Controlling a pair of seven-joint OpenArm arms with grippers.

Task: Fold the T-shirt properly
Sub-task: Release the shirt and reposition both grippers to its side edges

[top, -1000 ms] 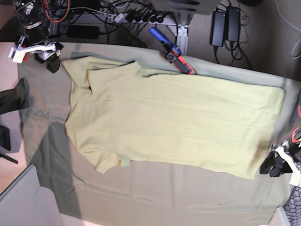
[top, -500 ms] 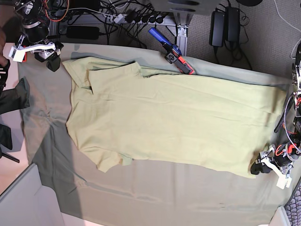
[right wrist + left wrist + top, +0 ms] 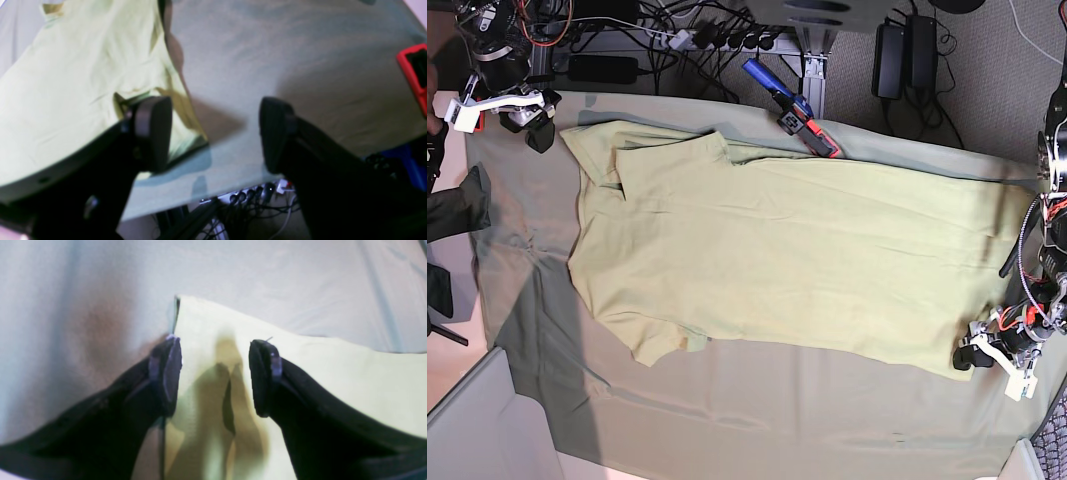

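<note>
The pale yellow-green T-shirt [image 3: 797, 260] lies spread flat on the grey-green table cloth [image 3: 777, 410], sleeves to the left and hem to the right. My left gripper [image 3: 967, 356] is at the hem's near right corner. In the left wrist view the left gripper [image 3: 215, 373] is open, its fingers astride that corner of the T-shirt [image 3: 333, 373], with a small pucker of fabric between them. My right gripper [image 3: 537, 130] is off the far left sleeve. In the right wrist view the right gripper [image 3: 215, 133] is open and empty, with the T-shirt [image 3: 66, 83] beside its left finger.
A red and blue tool [image 3: 797, 115] lies at the table's far edge. A dark garment [image 3: 457, 205] hangs at the left. Cables and power bricks [image 3: 907, 50] lie on the floor beyond. A grey panel [image 3: 477, 430] stands at the bottom left.
My left gripper has turned and moved down onto the shirt's near right hem corner. The right arm has not moved.
</note>
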